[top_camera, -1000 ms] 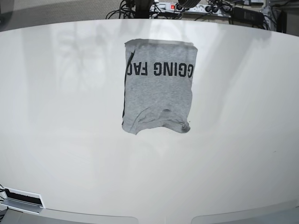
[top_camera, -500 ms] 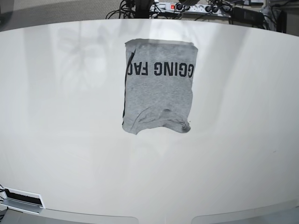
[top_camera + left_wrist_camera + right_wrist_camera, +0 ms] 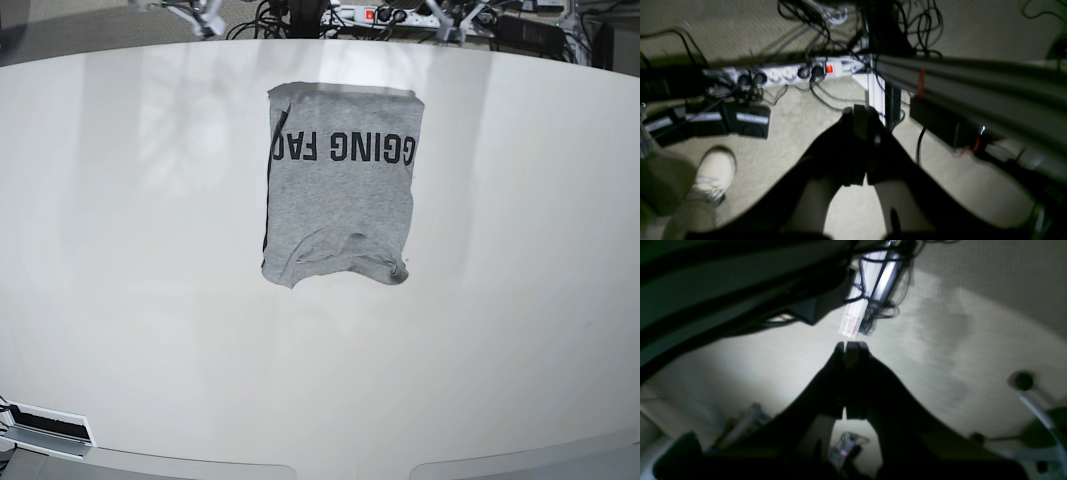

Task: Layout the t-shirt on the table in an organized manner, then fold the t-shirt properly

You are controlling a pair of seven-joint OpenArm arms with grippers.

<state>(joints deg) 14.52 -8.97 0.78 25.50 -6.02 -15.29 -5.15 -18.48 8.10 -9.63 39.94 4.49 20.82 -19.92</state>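
Note:
The heather-grey t-shirt (image 3: 340, 200) lies folded into a tall rectangle on the far middle of the off-white table (image 3: 130, 300). Its black lettering faces up across the far part, and its near hem is rumpled. In the left wrist view my left gripper (image 3: 860, 111) is shut on nothing and hangs over the carpeted floor, off the table. In the right wrist view my right gripper (image 3: 848, 346) is likewise shut and empty above the floor. Neither wrist view shows the t-shirt. The base view shows only pale arm parts (image 3: 190, 12) beyond the table's far edge.
A white power strip (image 3: 790, 71) with a red switch, tangled cables and black boxes (image 3: 750, 120) lie on the floor beside a person's pale shoe (image 3: 715, 170). A metal frame rail (image 3: 973, 83) runs to the right. A small black-and-white fitting (image 3: 45, 428) sits at the table's near left corner.
Pale arm parts have come into the base view beyond the table's far edge, at upper left and upper right. The t-shirt has not moved.

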